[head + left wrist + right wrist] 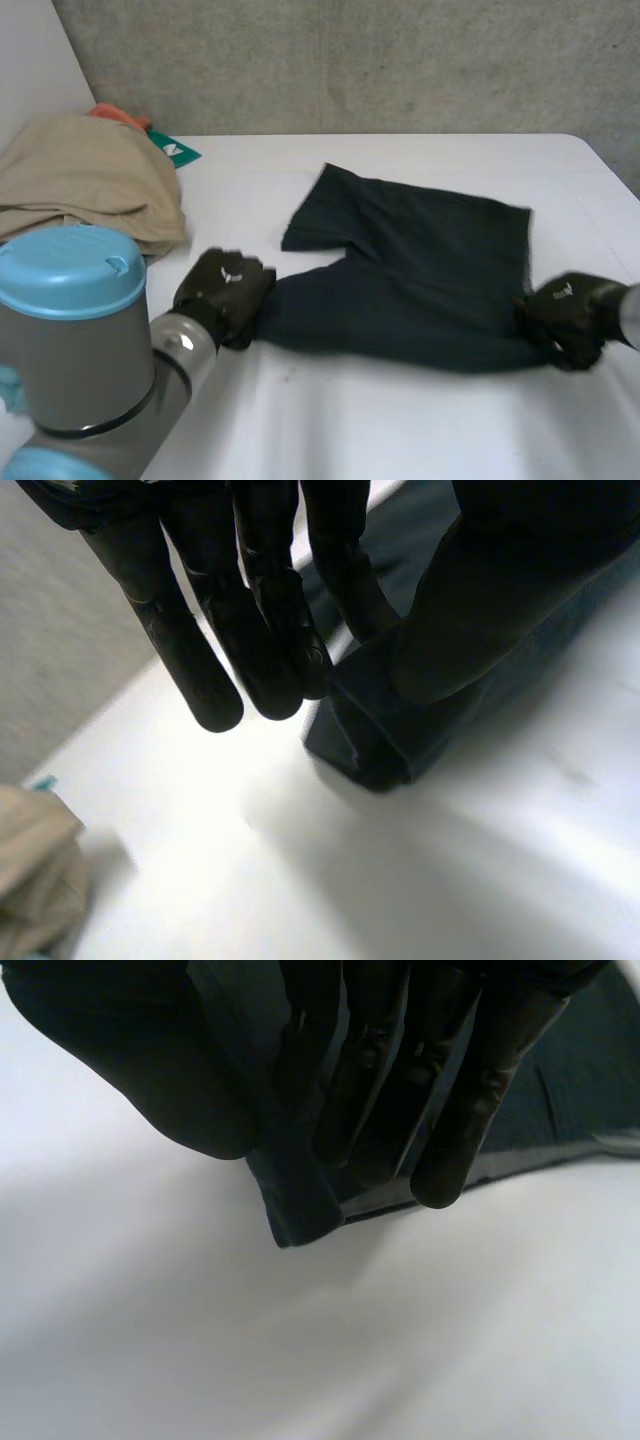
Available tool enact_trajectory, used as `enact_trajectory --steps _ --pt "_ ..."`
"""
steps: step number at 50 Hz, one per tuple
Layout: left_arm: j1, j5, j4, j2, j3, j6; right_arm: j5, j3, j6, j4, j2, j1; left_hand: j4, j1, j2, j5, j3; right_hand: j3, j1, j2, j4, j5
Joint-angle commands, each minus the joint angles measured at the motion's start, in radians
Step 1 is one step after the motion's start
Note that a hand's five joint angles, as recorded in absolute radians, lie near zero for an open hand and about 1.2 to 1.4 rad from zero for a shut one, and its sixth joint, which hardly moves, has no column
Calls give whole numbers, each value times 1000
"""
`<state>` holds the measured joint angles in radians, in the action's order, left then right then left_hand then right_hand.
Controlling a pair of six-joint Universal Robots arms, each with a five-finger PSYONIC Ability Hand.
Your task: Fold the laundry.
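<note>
Two broad stretches of bare white surface (400, 430) lie open: one along the near edge, in front of the laundry, and one behind it, running to the far edge where a grey wall (350, 60) rises. At the far left corner, a heap of beige cloth (90, 180) takes up the room, with an orange item (120, 114) and a green item (176, 151) just behind it. The heap lies a short way from the garment.

A dark navy garment (420, 270) lies across the middle and right of the surface, its near edge held up off it. It is roughly rectangular, with a sleeve-like flap jutting out at its far left and its right side near the surface's right edge. Its near edge bulges in a soft, uneven curve between the two hands.

The left hand (225, 292), at the end of the grey left arm (90, 350), is at the garment's near left corner. In the left wrist view its fingers (270, 650) hang almost straight while the thumb (480, 620) bears on the bunched corner, so that the cloth is pinched between them. The right hand (565, 318) is at the near right corner. In the right wrist view that corner pokes out between its thumb and straight fingers, which are closed on the cloth.
</note>
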<state>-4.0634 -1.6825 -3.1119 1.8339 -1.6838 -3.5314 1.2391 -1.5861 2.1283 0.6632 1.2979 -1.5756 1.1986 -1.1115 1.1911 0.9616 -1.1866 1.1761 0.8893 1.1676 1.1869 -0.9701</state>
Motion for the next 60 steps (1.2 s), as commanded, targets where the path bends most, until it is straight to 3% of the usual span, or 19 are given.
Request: enact_trajectory --steps 1,11,15,20,28,39,46,54,55,57,58,60 --pt "72 -6 194 -27 -10 -90 2 -58 -116 130 110 35 198 -285 205 260 -210 220 507 229 209 -252" --pt "75 -8 -2 62 122 -104 31 -22 1 -69 69 17 198 -285 205 260 -210 220 507 229 209 -252" --pt "75 -14 -83 160 248 -103 89 40 68 -155 5 -33 198 -285 205 260 -210 220 507 229 209 -252" --pt "75 -14 -149 347 514 -107 229 135 130 -256 -41 -122 198 -285 205 260 -210 220 507 229 209 -252" --pt "69 -29 -93 690 1035 -208 362 280 153 -489 -178 -153 198 -285 205 260 -210 220 507 229 209 -252" --pt "21 -37 -18 1117 1669 -235 381 434 194 -758 -382 -181 198 -285 205 260 -210 220 507 229 209 -252" --pt "18 -25 -17 1211 1770 -205 388 512 200 -791 -499 -181 198 -285 205 260 -210 220 507 229 209 -252" --pt "15 21 -33 1254 1770 -201 494 552 208 -820 -571 -184 198 -285 205 260 -210 220 507 229 209 -252" --pt "17 21 -34 1254 1771 -201 496 549 208 -829 -571 -185 85 -172 92 147 -97 220 507 229 209 -252" --pt "17 20 -37 1256 1771 -201 502 546 211 -856 -571 -187 -369 282 -361 -306 357 220 507 229 209 -252" --pt "18 20 -39 1254 1776 -201 511 540 222 -876 -566 -196 -900 813 -893 -838 888 -348 -62 -340 -359 317" --pt "20 18 -39 1254 1782 -202 516 531 239 -886 -559 -205 -1024 937 -1017 -962 1012 -1002 -715 -993 -1012 970"
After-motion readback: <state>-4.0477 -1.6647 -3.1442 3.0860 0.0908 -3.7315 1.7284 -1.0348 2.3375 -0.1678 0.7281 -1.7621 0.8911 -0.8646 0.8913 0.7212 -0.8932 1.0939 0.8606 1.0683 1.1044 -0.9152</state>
